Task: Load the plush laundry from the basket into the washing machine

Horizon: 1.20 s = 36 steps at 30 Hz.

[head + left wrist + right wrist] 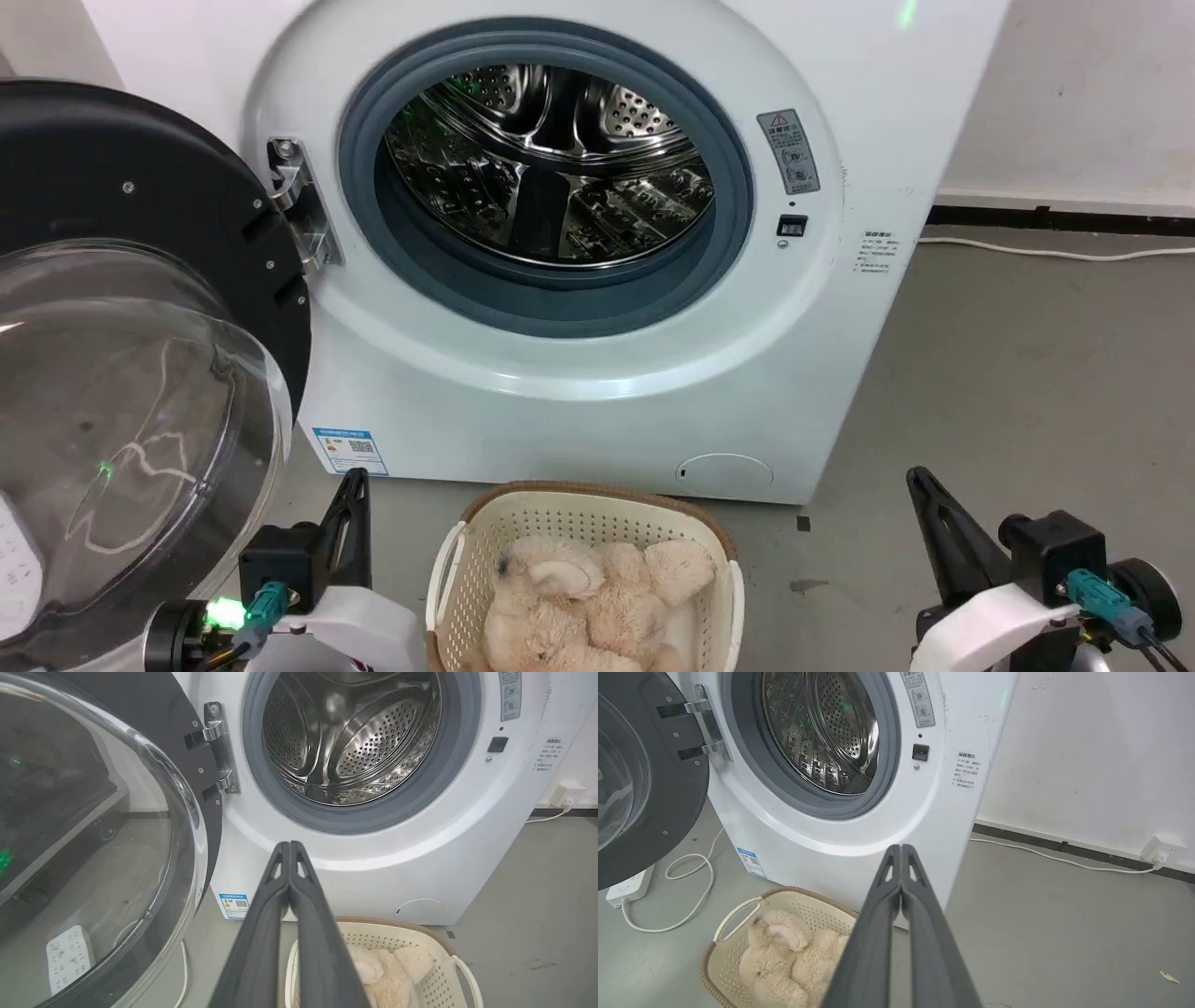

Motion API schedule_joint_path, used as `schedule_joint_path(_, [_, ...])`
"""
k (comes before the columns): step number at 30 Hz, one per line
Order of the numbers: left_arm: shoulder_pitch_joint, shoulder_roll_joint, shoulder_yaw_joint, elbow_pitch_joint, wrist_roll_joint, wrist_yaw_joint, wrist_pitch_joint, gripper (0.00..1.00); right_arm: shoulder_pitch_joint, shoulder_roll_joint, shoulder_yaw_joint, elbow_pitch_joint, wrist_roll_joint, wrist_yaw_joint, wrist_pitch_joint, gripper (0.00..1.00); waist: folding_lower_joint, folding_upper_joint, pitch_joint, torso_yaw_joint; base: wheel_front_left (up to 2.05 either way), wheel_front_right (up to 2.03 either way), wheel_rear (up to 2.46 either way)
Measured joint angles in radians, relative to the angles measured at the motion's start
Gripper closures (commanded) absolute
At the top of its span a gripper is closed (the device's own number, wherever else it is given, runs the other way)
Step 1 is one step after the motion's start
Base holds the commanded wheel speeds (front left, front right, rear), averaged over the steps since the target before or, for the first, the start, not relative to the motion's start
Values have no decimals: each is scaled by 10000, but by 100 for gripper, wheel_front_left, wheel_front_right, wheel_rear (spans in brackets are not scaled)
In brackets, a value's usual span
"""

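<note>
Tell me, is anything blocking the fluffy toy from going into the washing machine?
Nothing visible is. The plush toy lies in the basket on the floor, right before the washing machine. Its door is swung wide open to the left, and the drum looks empty.

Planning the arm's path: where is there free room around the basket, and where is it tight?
Free: floor right of the basket, between washing machine and right gripper. Crowded: left, where the open door stands beside the left gripper.

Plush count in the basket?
1. A single cream plush toy lies in the basket on the floor before the washing machine. Its drum looks empty. Smaller items under the toy could be hidden.
</note>
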Motion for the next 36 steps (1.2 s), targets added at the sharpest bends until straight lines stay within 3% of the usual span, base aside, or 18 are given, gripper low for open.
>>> schedule_joint_path(35, [-1,0,0,0,0,0,0,100,0,0,-2,0,0,0,0,100,0,0,0,0,0,0,0])
schedule_joint_path(36, [0,0,-4,4,0,6,0,0,4,0,-2,4,6,0,0,0,0,0,0,0,0,0,0])
